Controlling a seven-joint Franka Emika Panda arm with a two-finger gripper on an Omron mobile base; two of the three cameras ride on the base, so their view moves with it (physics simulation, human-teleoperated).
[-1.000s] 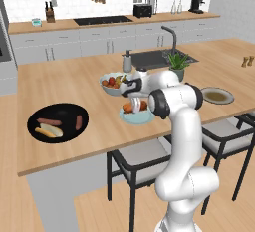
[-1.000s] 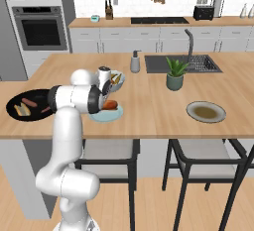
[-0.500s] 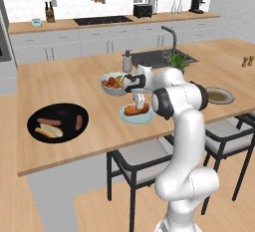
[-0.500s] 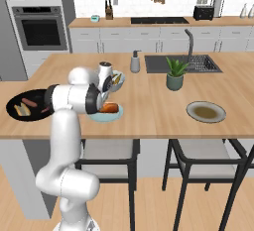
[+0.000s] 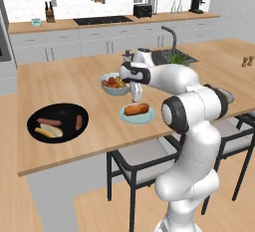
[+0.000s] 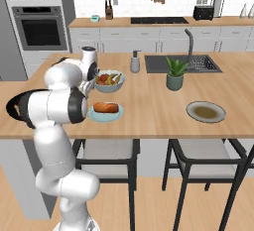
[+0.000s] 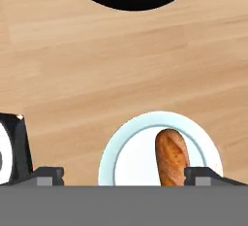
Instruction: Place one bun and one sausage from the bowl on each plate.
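Lifted clear since a second ago, the gripper [image 5: 135, 95] hangs with jaws spread and empty above the light blue plate [image 5: 125, 116], where the bun [image 5: 136, 109] lies released, away from the black bowl [image 5: 37, 117].

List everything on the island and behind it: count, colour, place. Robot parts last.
Black bowl: one, left end of the island; holds two sausages and a pale bun.
Blue plate: one, light blue, front edge near the arm; one browned bun on it.
Olive plate: one, olive-brown, grey rim, right end; nothing on it.
Fruit bowl: one, pale, mixed fruit, behind the blue plate.
Soap bottle: one, grey, by the sink.
Plant: one, green in a grey pot, by the sink.
Chairs: two, dark, under the front edge.
Claw: one, open, above the blue plate.
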